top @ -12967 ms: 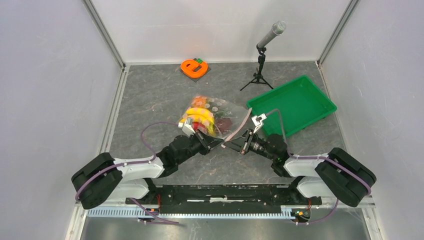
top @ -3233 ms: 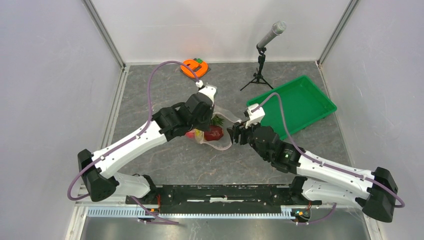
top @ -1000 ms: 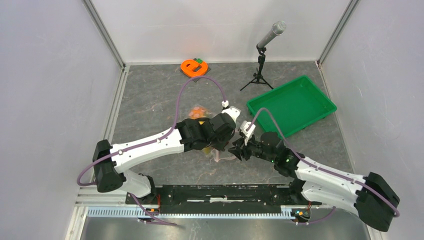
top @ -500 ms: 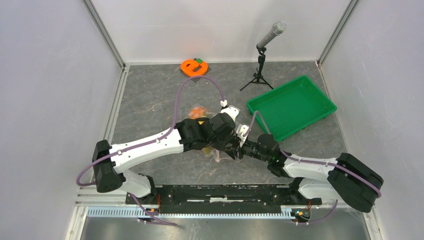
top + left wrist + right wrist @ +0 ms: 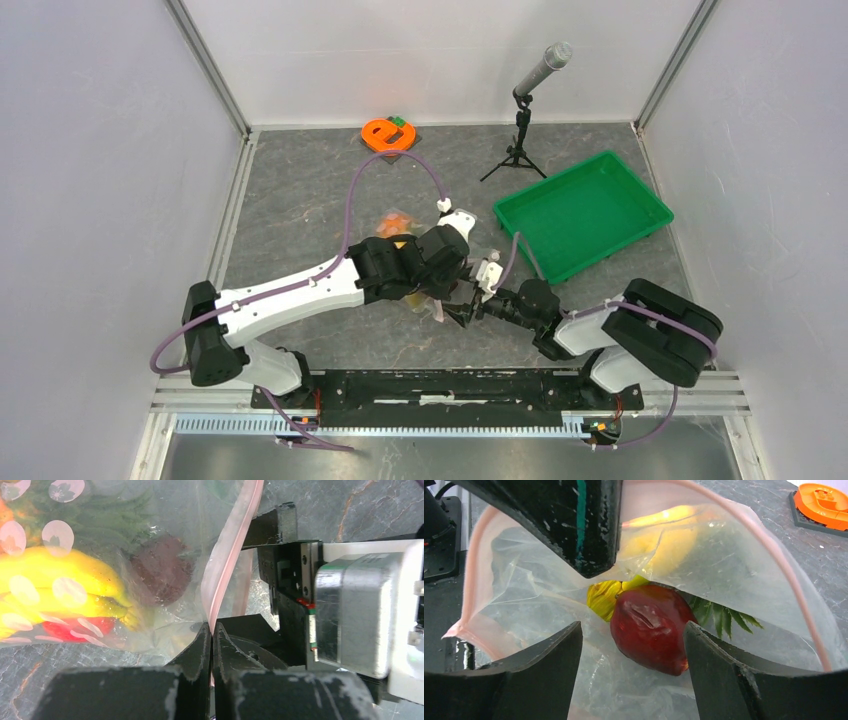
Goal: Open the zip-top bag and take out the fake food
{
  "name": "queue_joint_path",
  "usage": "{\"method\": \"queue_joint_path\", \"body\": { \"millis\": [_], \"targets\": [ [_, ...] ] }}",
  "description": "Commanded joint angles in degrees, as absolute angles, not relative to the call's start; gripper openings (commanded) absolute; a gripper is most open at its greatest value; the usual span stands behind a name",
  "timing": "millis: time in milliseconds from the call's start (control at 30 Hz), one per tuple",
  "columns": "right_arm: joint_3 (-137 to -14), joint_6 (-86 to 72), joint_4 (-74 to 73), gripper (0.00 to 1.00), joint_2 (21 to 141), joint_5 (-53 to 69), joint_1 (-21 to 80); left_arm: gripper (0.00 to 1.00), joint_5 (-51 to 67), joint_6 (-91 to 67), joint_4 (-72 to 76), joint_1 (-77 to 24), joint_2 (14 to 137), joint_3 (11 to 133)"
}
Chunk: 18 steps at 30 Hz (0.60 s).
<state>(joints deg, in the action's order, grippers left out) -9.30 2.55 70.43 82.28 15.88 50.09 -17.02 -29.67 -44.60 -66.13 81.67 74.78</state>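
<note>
Grey marbled tabletop (image 5: 300, 200) runs between white booth walls. Nearest me, my right claw (image 5: 631, 630) sits with its fingers spread wide at the mouth of the zip-top bag (image 5: 744, 580), gripping nothing. Just ahead of it, between the two fingers, lies the dark maroon fruit (image 5: 651, 627); I cannot tell whether either finger touches it. Behind that fruit sits the banana bunch (image 5: 659, 545), with green pineapple leaves (image 5: 719, 617) to the claw's right. Above the right claw, my left claw (image 5: 211, 632) is clamped tight on the bag's pink zip strip (image 5: 232, 555); the upper lip is lifted and the mouth gapes. Well beyond both claws, a green tray (image 5: 585, 205) lies off to the right. A microphone on a tripod (image 5: 528, 90) stands farther back, and an orange e-shaped block (image 5: 385, 135) lies by the back wall.
</note>
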Motion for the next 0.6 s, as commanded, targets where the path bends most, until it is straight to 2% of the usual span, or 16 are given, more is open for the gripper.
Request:
{"method": "queue_joint_path", "body": {
  "millis": [0,167,267,400,567],
  "targets": [
    [-11.48,4.39,78.71,0.80,86.47,16.95,50.02,0.02,-16.08,-32.13,-41.89,-66.38,79.34,76.40],
    [-14.04,4.48,77.00,0.85,91.02,16.69,50.02,0.02,-15.09,-33.24,-40.12,-66.36,79.13,75.24],
    [-13.37,4.31,80.11,0.85,93.63,13.01,50.09,0.02,-14.04,-34.48,-37.90,-66.36,78.96,73.83],
    [-14.79,2.36,77.30,0.83,96.10,10.14,50.09,0.02,-13.95,-35.80,-36.74,-66.36,79.50,72.11],
    [-12.97,-2.87,71.62,0.80,92.53,9.64,50.10,0.02,-17.33,-36.49,-36.95,-66.36,79.06,68.85]
  ]
}}
